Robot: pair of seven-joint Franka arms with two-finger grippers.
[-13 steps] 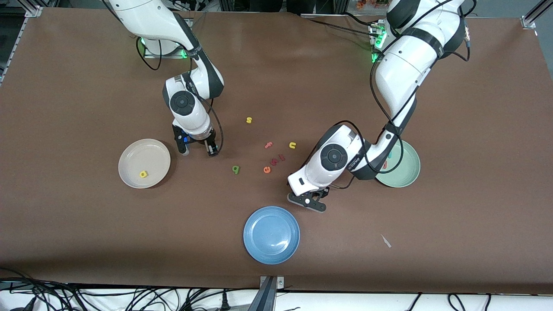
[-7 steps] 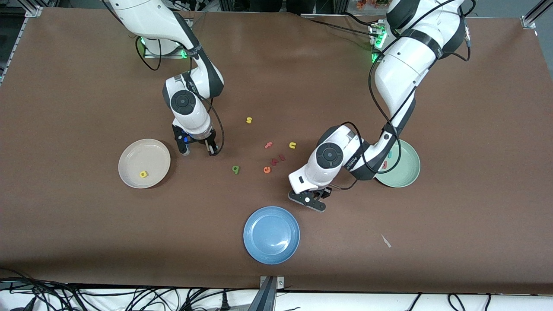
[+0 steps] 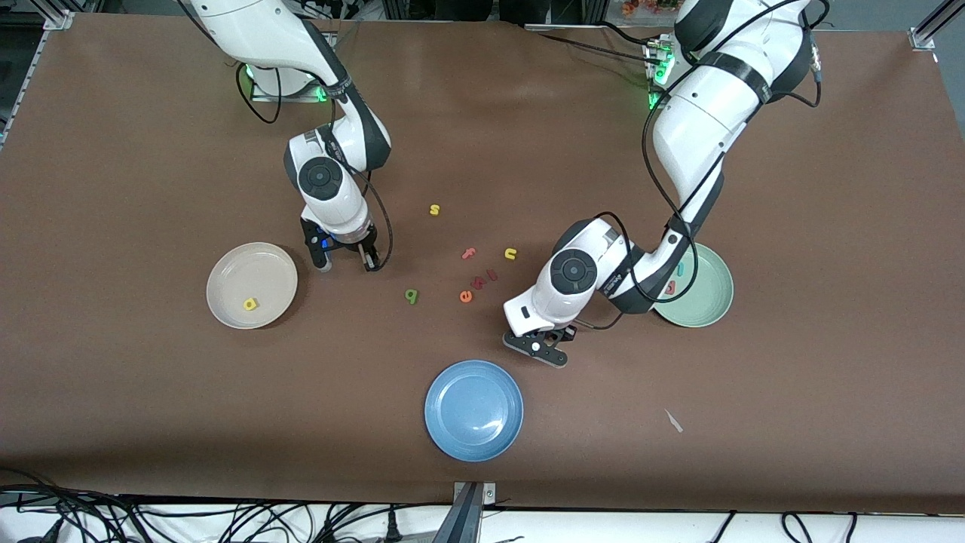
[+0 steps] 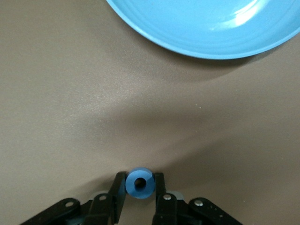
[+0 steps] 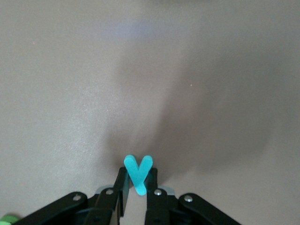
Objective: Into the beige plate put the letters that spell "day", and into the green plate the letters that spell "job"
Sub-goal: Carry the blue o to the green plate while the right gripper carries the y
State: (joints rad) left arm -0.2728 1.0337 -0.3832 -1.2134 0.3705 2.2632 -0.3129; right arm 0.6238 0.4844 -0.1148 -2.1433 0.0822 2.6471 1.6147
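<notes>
**A robotics lab bench**

You are looking at a lab setup: two white robot arms point(image 3: 701, 128) are standing bolted to a brown-covered table point(image 3: 136, 422), aluminium framing point(image 3: 926, 30) is edging its corners, and black cables point(image 3: 188, 520) are trailing along the nearest edge.

Brown table point(image 3: 151, 422), beige plate point(image 3: 264, 268), blue plate point(image 3: 473, 409), green plate point(image 3: 712, 302), loose foam letters point(image 3: 479, 283)
</notes>
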